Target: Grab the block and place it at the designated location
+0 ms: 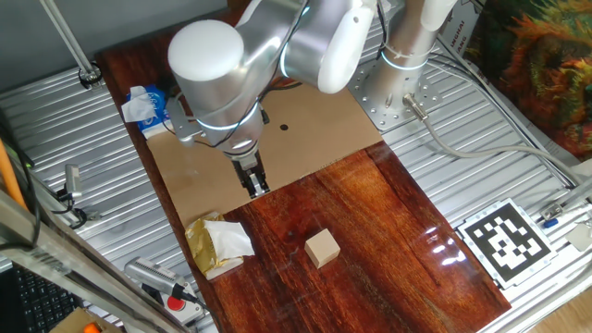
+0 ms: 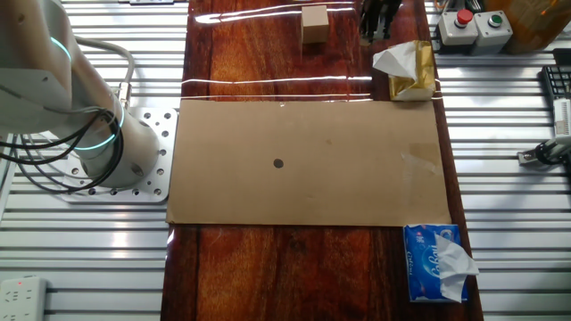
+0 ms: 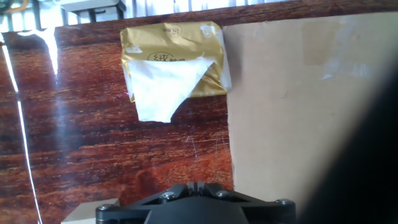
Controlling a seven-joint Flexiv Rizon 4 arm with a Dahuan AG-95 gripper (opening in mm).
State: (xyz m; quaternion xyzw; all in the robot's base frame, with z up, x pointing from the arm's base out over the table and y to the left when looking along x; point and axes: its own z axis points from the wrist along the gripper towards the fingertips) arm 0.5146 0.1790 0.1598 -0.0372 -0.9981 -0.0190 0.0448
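The block [image 1: 322, 248] is a small pale wooden cube resting on the dark wood tabletop, also seen in the other fixed view [image 2: 314, 22]; its corner peeks into the hand view at the bottom left [image 3: 90, 215]. My gripper [image 1: 254, 181] hangs over the near edge of the tan cardboard [image 1: 319, 143], up and to the left of the block and well apart from it. Its fingers [image 3: 194, 185] are pressed together with nothing between them. The black dot [image 1: 284, 128] marking the designated location lies on the cardboard [image 2: 357, 178], near its middle [image 2: 278, 163].
A gold-and-white wrapper pack [image 1: 218, 242] lies beside the cardboard's corner, left of the block [image 3: 174, 62]. A blue-and-white tissue pack [image 1: 146, 106] sits at the cardboard's far corner. A black-and-white tag [image 1: 504, 239] lies on the metal surface at the right. Button boxes [image 2: 473, 27] stand off the wood.
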